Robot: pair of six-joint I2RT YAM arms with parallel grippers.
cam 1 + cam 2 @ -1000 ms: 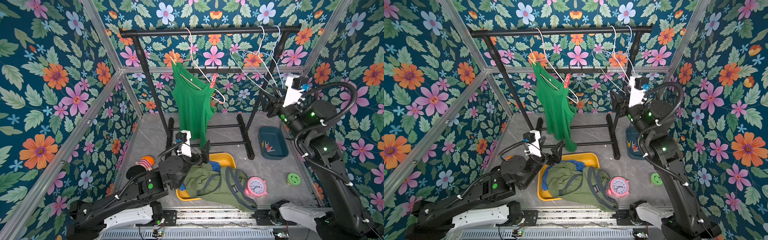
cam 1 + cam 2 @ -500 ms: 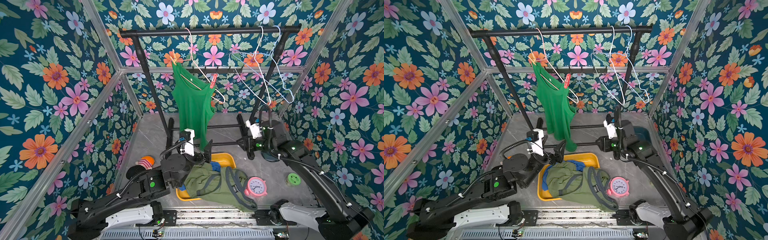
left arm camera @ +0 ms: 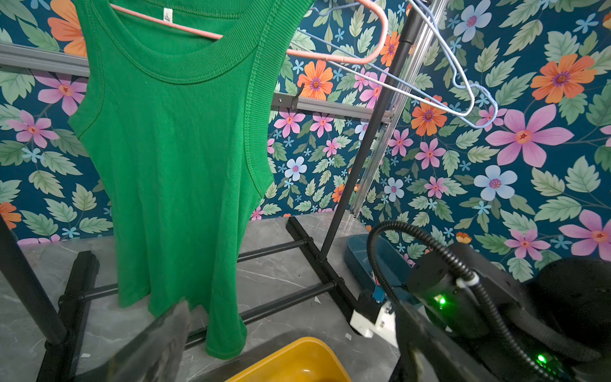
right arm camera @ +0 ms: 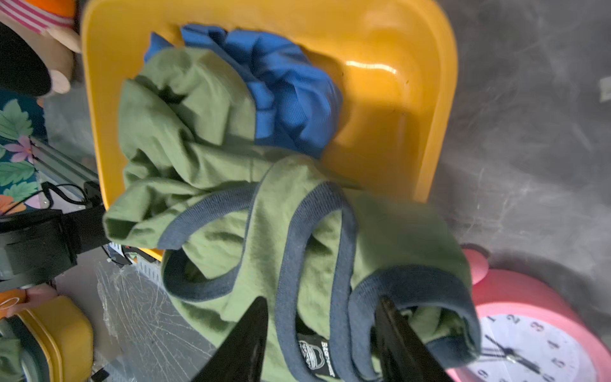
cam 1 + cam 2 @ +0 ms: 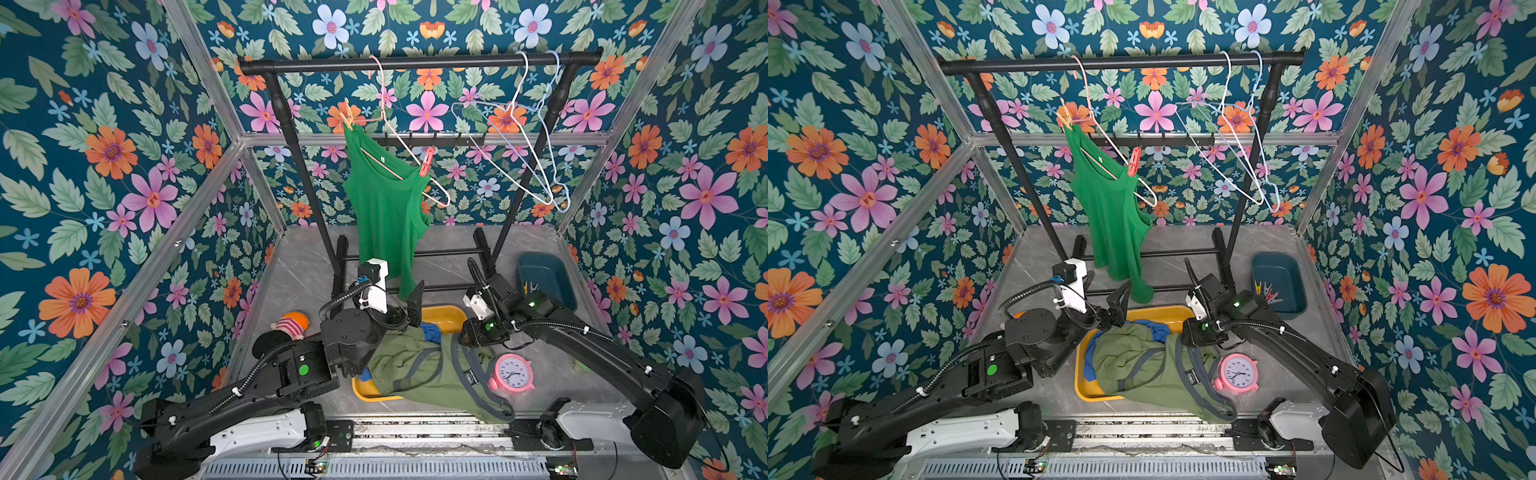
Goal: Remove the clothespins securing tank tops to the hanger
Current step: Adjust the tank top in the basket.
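While two pegs pin the green tank top [image 5: 386, 216] to its pink hanger [image 5: 399, 137], the left pincer [image 3: 292, 311] sits released just below the hem. The peach clothespin [image 5: 345, 120] and red clothespin [image 5: 427, 161] are high above it. Right of that pincer, a yellow basin [image 5: 451, 316] holds the freed blue top [image 4: 284, 96] and olive top [image 5: 419, 365], probably to keep them off the table [image 5: 299, 270]. The right pincer [image 4: 322, 302] hangs over the olive top's grey trim, jaws apart; whether it pinches cloth I cannot tell. Beside it stands a pink clock [image 5: 512, 374], and beyond it a teal bin [image 5: 548, 278] collects loose clothespins [image 5: 1266, 291]. Grey marbled surface, floral walls; bare hangers [image 5: 519, 166] dangle overhead.
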